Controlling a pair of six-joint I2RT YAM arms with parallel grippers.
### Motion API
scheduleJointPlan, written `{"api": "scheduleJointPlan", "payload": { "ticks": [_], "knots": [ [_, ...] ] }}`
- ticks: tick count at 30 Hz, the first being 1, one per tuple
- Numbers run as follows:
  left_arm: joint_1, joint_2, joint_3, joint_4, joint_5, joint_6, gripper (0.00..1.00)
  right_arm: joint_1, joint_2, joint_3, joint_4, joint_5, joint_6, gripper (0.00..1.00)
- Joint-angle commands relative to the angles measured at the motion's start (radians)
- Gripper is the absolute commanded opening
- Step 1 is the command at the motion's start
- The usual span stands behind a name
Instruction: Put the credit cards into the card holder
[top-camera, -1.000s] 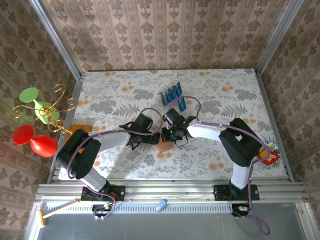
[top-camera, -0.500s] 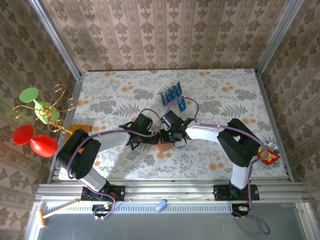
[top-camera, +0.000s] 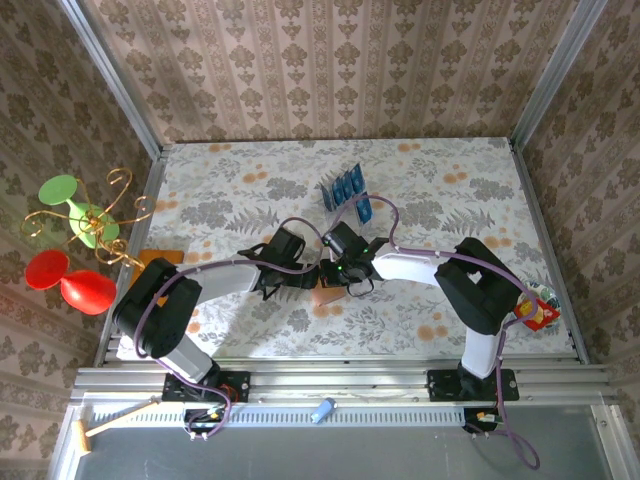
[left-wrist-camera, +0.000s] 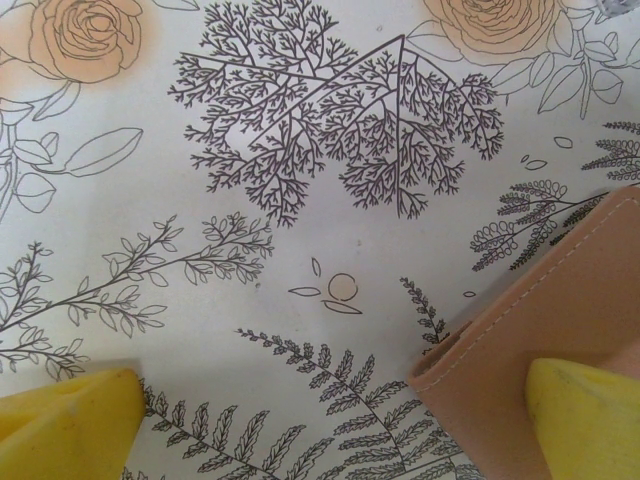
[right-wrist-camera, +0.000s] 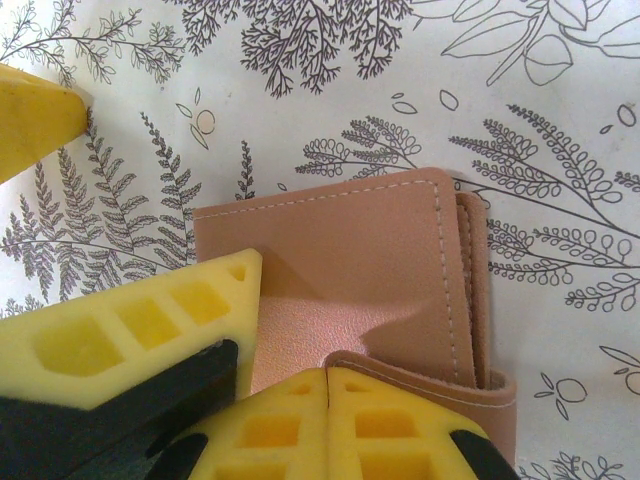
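My left gripper (left-wrist-camera: 327, 415) was spread wide, grasping nothing. Its 2 fingers were blunt wedges of matte yellow foam. The left one (left-wrist-camera: 70, 420) sat over the bare table (left-wrist-camera: 300, 120), a smooth white cloth printed with fine grey ferns and peach roses. The right one (left-wrist-camera: 585, 410) sat over a corner of the card holder (right-wrist-camera: 350, 260).

That card holder lay flat on the cloth between my 2 grippers. It was a small rectangle of tan, pinkish leather-look material with a fine grain, pale stitching along its edges and rounded corners. 1 flap was lifted and curled at its near right corner.

My right gripper (right-wrist-camera: 328, 415) was clenched, its 2 yellow pads (right-wrist-camera: 390, 430) pressed together along a thin seam, each moulded with hollow square cells. The stitched edge of the lifted flap ran along the top of the right-hand pad only. I could not tell whether any leather was pinched between them.

Farther out on the table, well apart from the card holder, the credit cards (top-camera: 342, 187) stood on edge in a short row, thin blue rectangles, with 1 more (top-camera: 365, 208) just beside them.
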Motion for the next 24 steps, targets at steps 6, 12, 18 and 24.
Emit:
{"api": "scheduleJointPlan", "payload": {
  "ticks": [6, 12, 18, 24],
  "knots": [
    [-0.001, 0.025, -0.010, -0.075, -0.005, -0.001, 1.00, 0.010, -0.073, -0.011, -0.074, -0.037, 0.040, 0.39],
    [0.004, 0.025, 0.003, -0.078, -0.006, 0.007, 1.00, -0.006, -0.195, -0.064, -0.068, -0.017, 0.066, 0.46],
    [0.017, 0.013, 0.035, -0.093, -0.005, 0.024, 1.00, -0.035, -0.293, -0.154, -0.067, 0.009, 0.082, 0.48],
    [0.055, -0.032, 0.097, -0.131, 0.016, 0.053, 1.00, -0.077, -0.423, -0.275, -0.081, 0.044, 0.094, 0.56]
  ]
}}
